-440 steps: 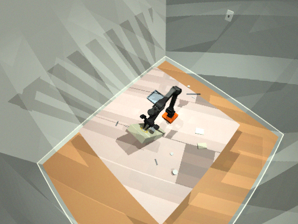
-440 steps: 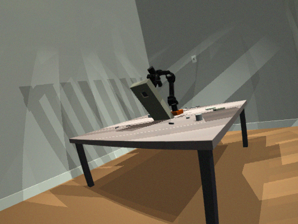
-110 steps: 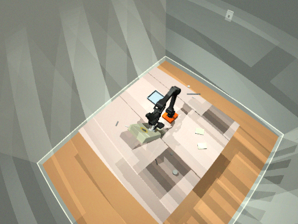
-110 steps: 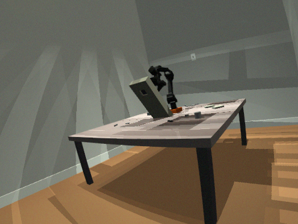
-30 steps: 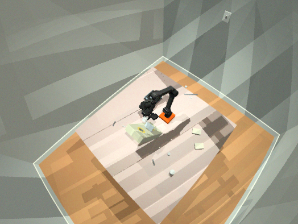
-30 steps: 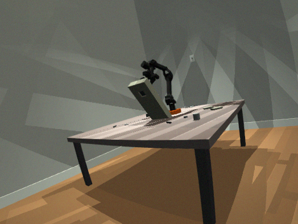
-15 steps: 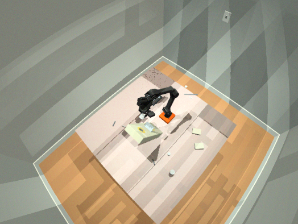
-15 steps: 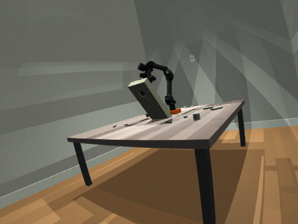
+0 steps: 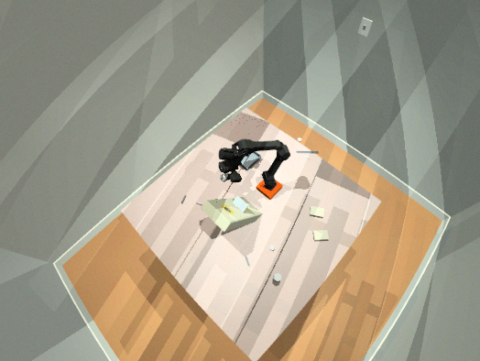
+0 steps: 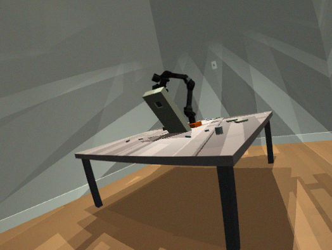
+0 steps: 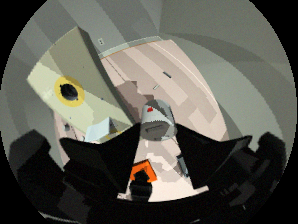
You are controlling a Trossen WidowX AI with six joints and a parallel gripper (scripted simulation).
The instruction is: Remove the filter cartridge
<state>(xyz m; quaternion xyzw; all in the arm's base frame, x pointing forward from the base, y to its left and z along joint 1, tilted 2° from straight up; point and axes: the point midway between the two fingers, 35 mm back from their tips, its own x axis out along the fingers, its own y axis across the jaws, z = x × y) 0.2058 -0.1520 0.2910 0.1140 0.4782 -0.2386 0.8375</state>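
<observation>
The pale green service panel [image 9: 225, 222] [image 10: 168, 111] [image 11: 95, 65] stands tilted on the table. Its round yellow-ringed opening [image 9: 227, 209] [image 11: 69, 91] is dark and empty. My gripper [image 11: 157, 126] is shut on the grey filter cartridge [image 9: 223, 177] [image 11: 158, 112], a short cylinder with a small red mark, and holds it in the air clear of the panel. In the exterior view the panel's top hides the fingertips. The tray [image 9: 251, 161] [image 11: 182, 166] lies on the table behind the arm's wrist, partly covered by it in the top view. The cartridge is not over the tray's visible part.
The orange arm base [image 9: 269, 191] [image 10: 195, 124] stands between panel and table back. A pale bluish plate [image 9: 240, 204] [image 11: 100, 130] sticks up from the panel's face. Two pale flat blocks [image 9: 317, 212] [image 9: 321, 235] and a small grey cylinder [image 9: 277, 278] [image 10: 218, 130] lie farther off.
</observation>
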